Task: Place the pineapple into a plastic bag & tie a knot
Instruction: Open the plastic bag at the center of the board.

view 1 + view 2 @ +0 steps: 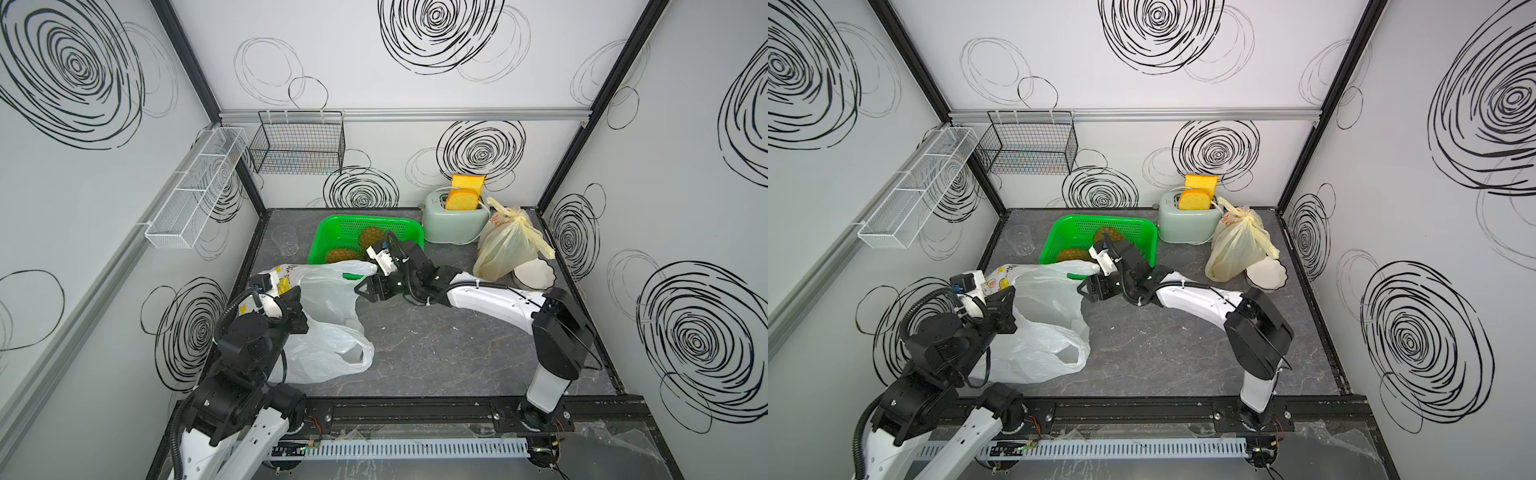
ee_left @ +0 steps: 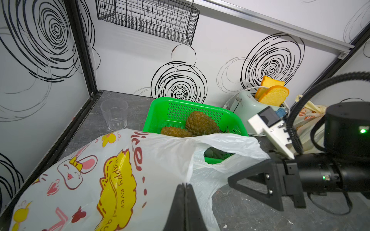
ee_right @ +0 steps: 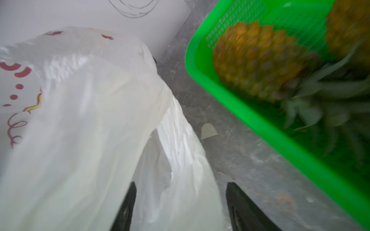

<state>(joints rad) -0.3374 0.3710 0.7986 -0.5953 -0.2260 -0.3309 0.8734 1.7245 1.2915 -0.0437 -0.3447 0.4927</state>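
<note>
A white plastic bag (image 1: pixel 328 320) with cartoon print lies crumpled on the left of the table. In the left wrist view my left gripper (image 2: pixel 185 185) is shut on a fold of the bag's (image 2: pixel 164 160) edge. My right gripper (image 1: pixel 360 289) reaches in from the right, just in front of the green basket (image 1: pixel 332 222). It stands open in the right wrist view (image 3: pixel 181 185), astride a loose flap of the bag (image 3: pixel 176 160). Two pineapples (image 1: pixel 371 237) (image 1: pixel 340 254) lie in the basket, also seen in the left wrist view (image 2: pixel 200 123).
A mint toaster with bread slices (image 1: pixel 455 222) stands at the back, with a tied yellowish bag (image 1: pixel 507 245) and a white dish (image 1: pixel 536 276) to its right. A clear glass (image 1: pixel 285 240) stands back left. Wire baskets (image 1: pixel 297 143) (image 1: pixel 195 187) hang on the walls.
</note>
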